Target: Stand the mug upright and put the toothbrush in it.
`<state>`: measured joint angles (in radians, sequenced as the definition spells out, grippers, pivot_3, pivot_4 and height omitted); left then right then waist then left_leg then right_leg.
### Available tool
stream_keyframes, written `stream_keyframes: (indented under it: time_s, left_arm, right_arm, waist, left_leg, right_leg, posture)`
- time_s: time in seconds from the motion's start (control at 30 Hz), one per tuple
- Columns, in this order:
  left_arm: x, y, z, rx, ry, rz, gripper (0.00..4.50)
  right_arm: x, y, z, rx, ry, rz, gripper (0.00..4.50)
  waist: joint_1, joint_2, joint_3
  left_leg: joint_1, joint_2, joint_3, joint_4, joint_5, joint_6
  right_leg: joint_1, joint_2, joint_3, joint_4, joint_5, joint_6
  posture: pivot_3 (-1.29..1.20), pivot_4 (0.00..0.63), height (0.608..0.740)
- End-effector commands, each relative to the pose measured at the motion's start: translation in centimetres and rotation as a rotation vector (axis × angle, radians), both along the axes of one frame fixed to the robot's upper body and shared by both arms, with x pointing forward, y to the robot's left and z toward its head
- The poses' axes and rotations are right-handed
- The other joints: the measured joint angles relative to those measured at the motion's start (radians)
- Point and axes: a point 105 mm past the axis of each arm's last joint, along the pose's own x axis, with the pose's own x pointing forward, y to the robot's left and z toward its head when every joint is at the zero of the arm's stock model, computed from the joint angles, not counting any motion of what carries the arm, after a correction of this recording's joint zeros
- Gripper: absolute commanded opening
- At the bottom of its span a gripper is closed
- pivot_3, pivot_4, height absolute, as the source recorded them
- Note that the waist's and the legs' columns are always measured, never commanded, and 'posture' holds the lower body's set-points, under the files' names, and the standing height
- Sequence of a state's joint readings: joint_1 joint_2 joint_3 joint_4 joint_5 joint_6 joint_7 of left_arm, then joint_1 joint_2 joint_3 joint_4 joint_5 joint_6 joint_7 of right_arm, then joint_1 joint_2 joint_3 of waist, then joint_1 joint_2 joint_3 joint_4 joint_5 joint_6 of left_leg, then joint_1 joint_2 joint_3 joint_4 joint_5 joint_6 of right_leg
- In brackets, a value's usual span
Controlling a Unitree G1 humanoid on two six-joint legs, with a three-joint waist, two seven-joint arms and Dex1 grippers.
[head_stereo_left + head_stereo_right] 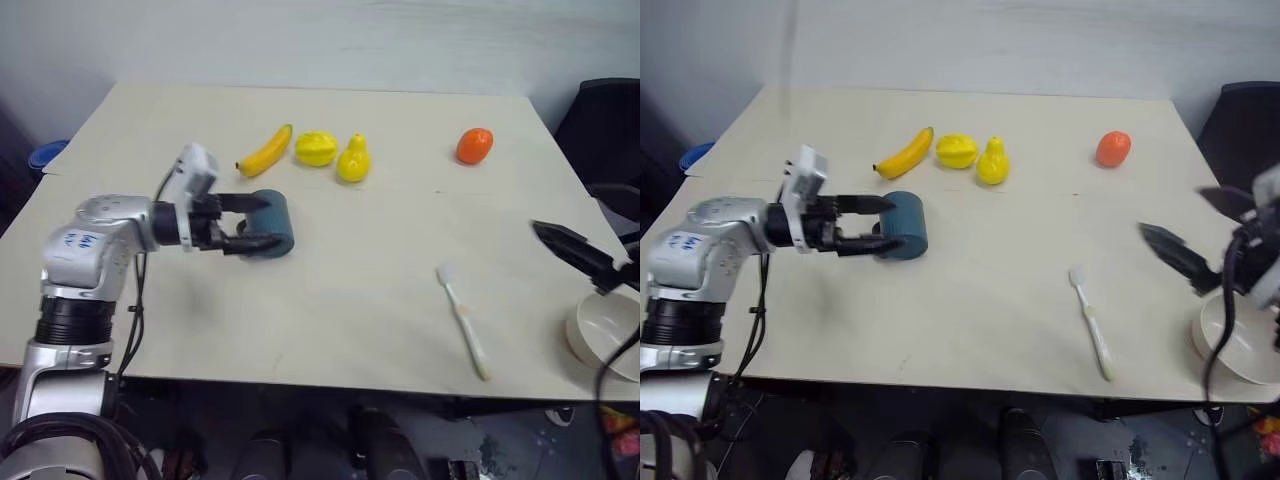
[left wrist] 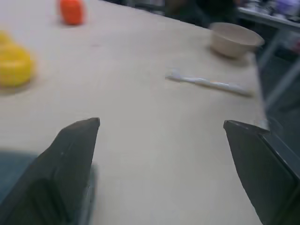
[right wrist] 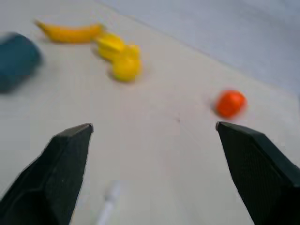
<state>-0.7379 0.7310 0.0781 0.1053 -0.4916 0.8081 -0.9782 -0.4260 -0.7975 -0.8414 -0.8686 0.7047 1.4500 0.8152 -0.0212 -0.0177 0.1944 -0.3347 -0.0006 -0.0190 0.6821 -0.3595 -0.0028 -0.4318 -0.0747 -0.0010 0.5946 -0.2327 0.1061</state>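
Mug [image 1: 272,224] lay on its side, long axis front to back, left gripper [image 1: 258,222] wide open above it, toothbrush [image 1: 463,322] flat near the front edge, bristles pointing away, right gripper [image 1: 1200,235] open, empty

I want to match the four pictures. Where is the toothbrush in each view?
Left eye view: toothbrush lower right, lying flat.
Right eye view: lower right.
Left wrist view: upper right, before the bowl.
Right wrist view: bottom edge.
Shared landmark: the orange fruit.

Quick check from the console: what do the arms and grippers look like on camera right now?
The left arm is silver-grey with blue markings, a black ribbed joint, a white wrist block and black cable. The left gripper has two tapered black fingers; the right gripper has the same, with black cable.
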Motion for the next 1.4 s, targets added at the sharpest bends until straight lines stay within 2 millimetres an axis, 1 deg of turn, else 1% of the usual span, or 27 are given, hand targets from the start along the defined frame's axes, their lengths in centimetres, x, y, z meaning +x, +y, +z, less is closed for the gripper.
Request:
stream_keyframes:
  time_s: [0.03, 0.1, 0.2, 0.27, 0.4, 0.47, 0.57, 0.6, 0.7, 0.87, 0.97, 1.07, 1.17, 1.2, 1.33, 1.4]
  left_arm:
    - [2.0, 3.3, -1.4, -0.002, 0.173, 0.3, 4.5]
    - [2.3, 3.5, -2.1, 0.005, 0.241, 0.36, 4.5]
    - [2.9, 3.1, -2.8, 0.016, 0.31, 0.412, 4.5]
    - [3.3, 2.9, -3.3, 0.031, 0.325, 0.443, 4.5]
    - [4.3, 2.4, -4.0, 0.071, 0.323, 0.487, 4.5]
    - [4.6, 1.8, -3.7, 0.028, 0.339, 0.478, 4.5]
    - [4.7, 0.9, -5.1, 0.057, 0.429, 0.483, 4.5]
    - [4.6, 0.9, -5.5, 0.079, 0.436, 0.486, 4.5]
    - [5.1, 1.1, -5.8, 0.083, 0.434, 0.529, 4.5]
    - [5.6, 1.4, -6.6, 0.081, 0.487, 0.594, 4.5]
    - [6.0, 1.8, -7.3, 0.049, 0.544, 0.64, 4.5]
    - [6.5, 1.4, -8.2, 0.015, 0.613, 0.66, 3.88]
    - [6.9, 0.3, -8.8, 0.011, 0.64, 0.644, 2.97]
    - [6.9, -0.2, -8.8, 0.016, 0.643, 0.631, 2.74]
    - [7.1, -1.5, -9.0, 0.059, 0.643, 0.593, 2.74]
    - [7.2, -1.8, -9.2, 0.093, 0.63, 0.578, 2.74]
  right_arm:
    - [-0.5, 3.5, -0.8, 0.016, 0.083, 0.17, 4.37]
    - [-0.4, 4.5, -1.1, -0.008, 0.103, 0.207, 4.37]
    - [-0.8, 5.5, -1.9, -0.065, 0.135, 0.251, 4.37]
    - [-1.0, 5.8, -2.2, -0.077, 0.148, 0.267, 4.37]
    - [-0.9, 5.8, -2.7, -0.092, 0.162, 0.256, 4.37]
    - [-0.9, 5.8, -2.9, -0.093, 0.163, 0.248, 4.37]
    - [-0.9, 5.7, -3.2, -0.103, 0.154, 0.233, 4.37]
    - [-0.9, 5.7, -3.2, -0.099, 0.15, 0.231, 4.37]
    - [-1.0, 5.6, -3.3, -0.094, 0.141, 0.22, 4.37]
    - [-1.0, 5.4, -3.4, -0.095, 0.134, 0.203, 4.37]
    - [-1.0, 5.3, -3.4, -0.096, 0.132, 0.195, 4.37]
    - [-0.9, 5.3, -3.4, -0.095, 0.131, 0.191, 4.4]
    - [-0.9, 5.4, -3.3, -0.092, 0.126, 0.192, 4.4]
    - [-0.8, 5.5, -3.3, -0.09, 0.123, 0.193, 4.4]
    - [-0.8, 5.6, -3.2, -0.083, 0.117, 0.192, 4.4]
    - [-0.8, 5.7, -3.2, -0.081, 0.116, 0.191, 4.4]
  waist:
    - [0.01, 0.0, 0.0]
    - [0.023, 0.0, 0.0]
    - [0.041, 0.0, 0.0]
    - [0.047, -0.001, 0.0]
    - [0.047, -0.001, -0.001]
    - [0.046, -0.001, -0.001]
    - [0.045, -0.001, -0.001]
    - [0.043, -0.001, -0.001]
    - [0.04, -0.001, -0.001]
    - [0.042, -0.001, -0.001]
    - [0.042, -0.001, -0.001]
    - [0.043, -0.001, -0.001]
    - [0.045, -0.001, -0.002]
    - [0.045, -0.001, -0.002]
    - [0.052, -0.001, -0.002]
    - [0.054, -0.001, -0.003]
  left_leg:
    - [-0.001, 0.0, -0.001, 0.0, 0.0, 0.0]
    - [-0.009, -0.003, 0.001, 0.0, 0.001, -0.001]
    - [-0.02, -0.007, 0.002, 0.002, 0.002, -0.004]
    - [-0.021, -0.009, 0.002, 0.003, 0.003, -0.007]
    - [-0.022, -0.012, 0.003, 0.002, 0.003, -0.005]
    - [-0.023, -0.012, 0.004, 0.002, 0.002, -0.005]
    - [-0.023, -0.013, 0.005, 0.002, 0.003, -0.004]
    - [-0.023, -0.012, 0.005, 0.002, 0.003, -0.004]
    - [-0.022, -0.012, 0.006, 0.002, 0.003, -0.004]
    - [-0.02, -0.012, 0.005, 0.002, 0.004, -0.001]
    - [-0.017, -0.012, 0.005, 0.002, 0.004, -0.001]
    - [-0.016, -0.013, 0.005, 0.002, 0.004, -0.001]
    - [-0.016, -0.013, 0.004, 0.002, 0.004, -0.001]
    - [-0.016, -0.014, 0.004, 0.002, 0.005, -0.001]
    - [-0.017, -0.018, 0.004, 0.002, 0.005, 0.001]
    - [-0.018, -0.02, 0.003, 0.002, 0.006, 0.001]
  right_leg:
    - [-0.002, 0.0, -0.002, 0.002, 0.0, 0.0]
    - [-0.012, -0.003, -0.001, 0.01, 0.0, 0.0]
    - [-0.021, -0.007, -0.001, 0.009, 0.001, 0.003]
    - [-0.022, -0.009, 0.0, 0.007, 0.002, 0.004]
    - [-0.021, -0.012, 0.0, 0.003, 0.003, 0.006]
    - [-0.021, -0.012, 0.0, 0.001, 0.004, 0.008]
    - [-0.021, -0.013, 0.0, 0.0, 0.005, 0.009]
    - [-0.021, -0.012, 0.0, 0.0, 0.005, 0.009]
    - [-0.02, -0.012, 0.0, 0.0, 0.005, 0.009]
    - [-0.017, -0.012, 0.0, 0.0, 0.006, 0.01]
    - [-0.014, -0.012, 0.0, -0.001, 0.006, 0.01]
    - [-0.014, -0.013, 0.0, -0.001, 0.006, 0.01]
    - [-0.014, -0.013, 0.0, 0.0, 0.006, 0.01]
    - [-0.014, -0.014, 0.0, 0.0, 0.006, 0.011]
    - [-0.013, -0.02, -0.004, 0.0, 0.007, 0.011]
    - [-0.012, -0.022, -0.006, 0.0, 0.007, 0.012]
  posture:
    - [0.0, 0.15, 0.74]
    - [0.0, 0.15, 0.74]
    - [0.0, 0.15, 0.74]
    - [0.0, 0.15, 0.74]
    - [0.0, 0.15, 0.74]
    - [0.0, 0.15, 0.74]
    - [0.0, 0.15, 0.74]
    - [0.0, 0.15, 0.74]
    - [0.0, 0.15, 0.74]
    - [0.0, 0.15, 0.74]
    - [0.0, 0.15, 0.74]
    - [0.0, 0.15, 0.74]
    - [0.0, 0.15, 0.74]
    - [0.0, 0.15, 0.74]
    - [0.0, 0.15, 0.74]
    - [0.0, 0.15, 0.74]
